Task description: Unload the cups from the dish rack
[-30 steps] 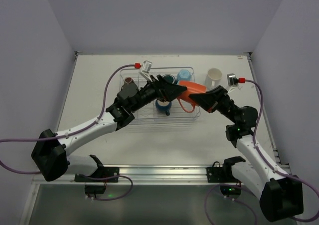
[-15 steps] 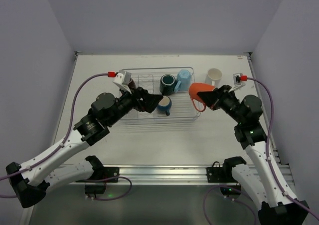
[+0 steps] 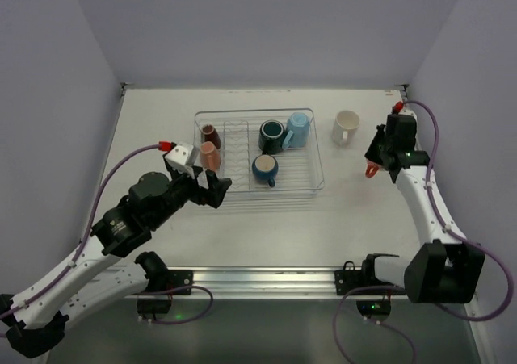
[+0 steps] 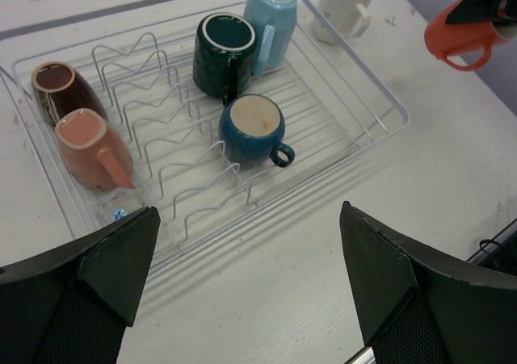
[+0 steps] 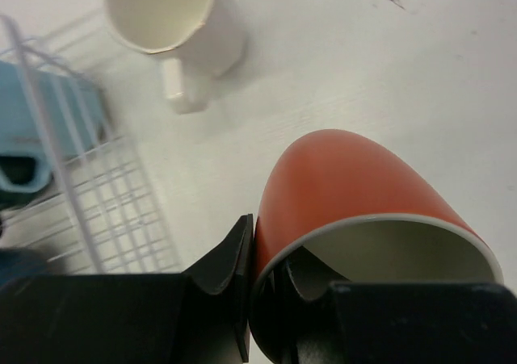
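Unloading step: right claw [image 5: 262, 275], clamped on orange mug [image 5: 355, 186], hangs above surface [image 5: 363, 57] at frame right; next, likely lower and release. Left claw [image 4: 246, 275] apart.

From above, the right gripper [image 3: 376, 160] covers nearly all of the orange mug [image 3: 370, 170]; only a small piece, perhaps its handle, shows. In the right wrist view the light blue mug [image 5: 73, 118] is blurred and cut by the left edge.

orange mug [image 4: 462, 31] carried right, clear of dish rack [image 3: 317, 150], left end effector [image 3: 214, 188] withdrawn nearward
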`<action>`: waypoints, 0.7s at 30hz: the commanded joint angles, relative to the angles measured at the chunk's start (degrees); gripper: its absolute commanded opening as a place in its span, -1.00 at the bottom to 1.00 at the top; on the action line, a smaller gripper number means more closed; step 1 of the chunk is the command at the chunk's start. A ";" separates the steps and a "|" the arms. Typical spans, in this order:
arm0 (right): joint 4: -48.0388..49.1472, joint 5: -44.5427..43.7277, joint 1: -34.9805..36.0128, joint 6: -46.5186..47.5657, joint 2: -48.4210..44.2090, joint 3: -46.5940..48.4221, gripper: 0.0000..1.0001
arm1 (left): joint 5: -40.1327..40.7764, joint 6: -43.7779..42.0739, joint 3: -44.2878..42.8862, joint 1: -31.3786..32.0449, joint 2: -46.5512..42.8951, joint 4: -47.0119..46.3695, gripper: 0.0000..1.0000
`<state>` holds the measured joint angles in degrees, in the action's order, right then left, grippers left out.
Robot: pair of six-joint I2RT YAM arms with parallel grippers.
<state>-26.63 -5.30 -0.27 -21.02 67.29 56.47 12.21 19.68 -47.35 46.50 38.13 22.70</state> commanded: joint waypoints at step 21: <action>-2.55 4.16 -6.85 10.12 42.66 36.87 -1.00 | -4.65 -6.15 2.26 -0.71 0.19 1.38 1.00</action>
<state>-29.61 -3.03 -6.87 -12.93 110.21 88.95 9.13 15.38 -45.21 46.15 37.93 23.64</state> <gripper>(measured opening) 0.152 0.997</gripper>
